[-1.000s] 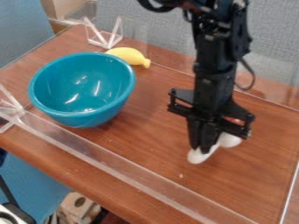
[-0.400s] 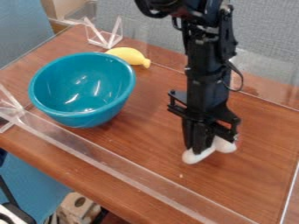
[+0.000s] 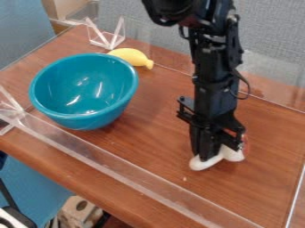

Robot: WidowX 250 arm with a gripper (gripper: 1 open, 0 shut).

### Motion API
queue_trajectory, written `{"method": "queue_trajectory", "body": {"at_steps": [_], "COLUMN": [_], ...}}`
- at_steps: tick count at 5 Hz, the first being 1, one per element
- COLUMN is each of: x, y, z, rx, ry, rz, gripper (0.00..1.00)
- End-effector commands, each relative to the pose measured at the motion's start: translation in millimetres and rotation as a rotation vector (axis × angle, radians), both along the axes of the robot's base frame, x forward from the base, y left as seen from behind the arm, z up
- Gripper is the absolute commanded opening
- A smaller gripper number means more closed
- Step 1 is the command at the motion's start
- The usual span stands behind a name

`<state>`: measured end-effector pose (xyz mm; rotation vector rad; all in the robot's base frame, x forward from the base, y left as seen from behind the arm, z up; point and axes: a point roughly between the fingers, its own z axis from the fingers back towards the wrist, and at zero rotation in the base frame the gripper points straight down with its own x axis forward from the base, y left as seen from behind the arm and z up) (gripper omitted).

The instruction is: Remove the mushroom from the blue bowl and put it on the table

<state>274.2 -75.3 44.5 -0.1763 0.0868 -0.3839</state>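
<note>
The blue bowl point(image 3: 82, 89) sits on the left of the table point(image 3: 143, 134) with nothing inside it. Off to its right, my gripper point(image 3: 210, 157) points straight down and is shut on the mushroom point(image 3: 215, 161). The mushroom's cream-white stem shows, below and beside the black fingers, and it touches the wood or hangs just above it. The cap is mostly hidden behind the fingers.
A yellow banana point(image 3: 132, 58) lies behind the bowl. Clear acrylic walls point(image 3: 107, 160) run along the table's edges, with the front one close below my gripper. A folded clear stand point(image 3: 107, 36) is at the back left corner.
My gripper has sunk toward the tabletop with the mushroom and rolled about its own axis. The bowl and banana have stayed put.
</note>
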Motion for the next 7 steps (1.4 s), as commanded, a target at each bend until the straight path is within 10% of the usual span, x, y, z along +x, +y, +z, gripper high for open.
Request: {"method": "queue_trajectory", "body": {"at_steps": [1,4,7], "x": [18.9,31.7,12.3], "y": [3,21,16], "z": [7.3,-11.0,87.0], "rx": [-0.017,-0.02,0.082], "ry": [-0.054,-0.062,-0.077], "rz": [0.006,-0.041,-0.1], "gripper": [1.0,1.0,1.0]}}
